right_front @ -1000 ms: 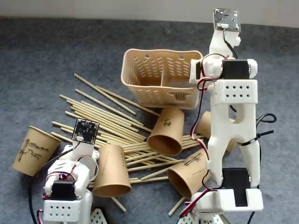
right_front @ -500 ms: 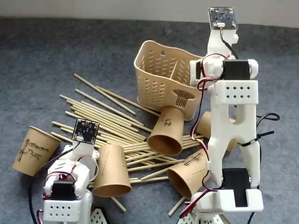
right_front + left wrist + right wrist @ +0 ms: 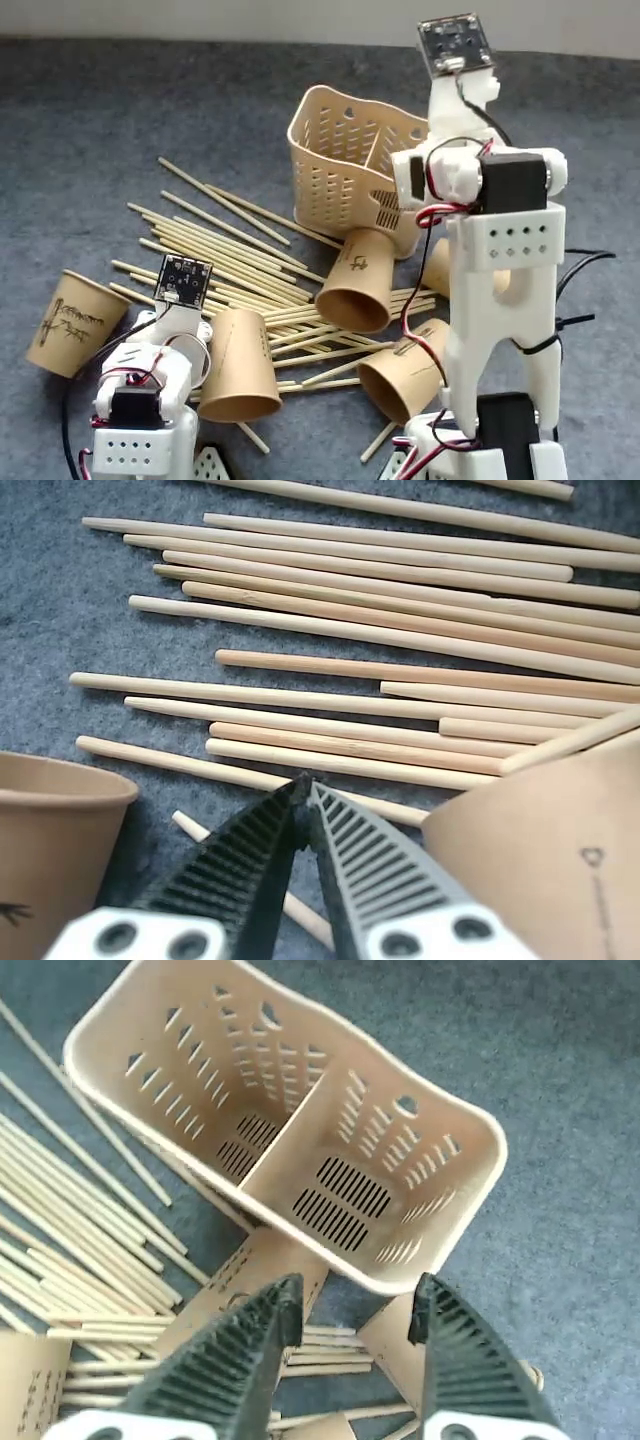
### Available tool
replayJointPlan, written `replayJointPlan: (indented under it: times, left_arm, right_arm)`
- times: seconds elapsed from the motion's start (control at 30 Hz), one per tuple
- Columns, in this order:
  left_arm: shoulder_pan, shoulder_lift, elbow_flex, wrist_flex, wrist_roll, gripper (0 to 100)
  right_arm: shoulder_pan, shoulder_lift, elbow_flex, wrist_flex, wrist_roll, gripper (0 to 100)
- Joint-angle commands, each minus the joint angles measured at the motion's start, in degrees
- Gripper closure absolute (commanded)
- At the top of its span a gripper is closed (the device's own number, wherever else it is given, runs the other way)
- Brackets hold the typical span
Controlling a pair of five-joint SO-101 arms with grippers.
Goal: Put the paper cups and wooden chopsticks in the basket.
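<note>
The left gripper [image 3: 305, 785] has its jaws pressed together with nothing between them. Its tips sit low over the wooden chopsticks [image 3: 215, 245], which lie scattered on the grey mat [image 3: 90, 120]. The right gripper [image 3: 355, 1295] is spread, with one finger on either side of the near rim of the basket [image 3: 335, 185] (two compartments, solid divider); contact cannot be confirmed. The basket stands tilted at the far edge of the chopstick pile. The paper cups [image 3: 238, 365] lie on their sides among the chopsticks, one against the basket's lower wall.
</note>
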Motion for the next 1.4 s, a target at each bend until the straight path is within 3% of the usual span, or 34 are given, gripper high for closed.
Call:
replayJointPlan:
  times: [0.0, 0.13, 0.4, 0.77, 1.37]
  left_arm:
    - [0.6, -0.1, 1.1, 0.1, 0.1, 99]
    - [0.6, -0.1, 1.1, 0.1, 0.1, 99]
    - [0.6, -0.1, 1.1, 0.1, 0.1, 99]
    - [0.6, -0.1, 1.1, 0.1, 0.1, 99]
    - [0.6, -0.1, 1.1, 0.1, 0.1, 99]
  right_arm:
    - [-3.6, -3.3, -2.5, 5.6, 4.2, 81.5]
    - [-3.8, -6.5, 3.7, 5.3, 5.3, 81.5]
    - [-11.9, -19.3, 23.8, 3.6, 11.3, 81.5]
    - [-13.5, -27.3, 47.9, -10.0, 18.6, 81.5]
    - [-18.5, -29.9, 65.3, -27.1, 20.6, 81.5]
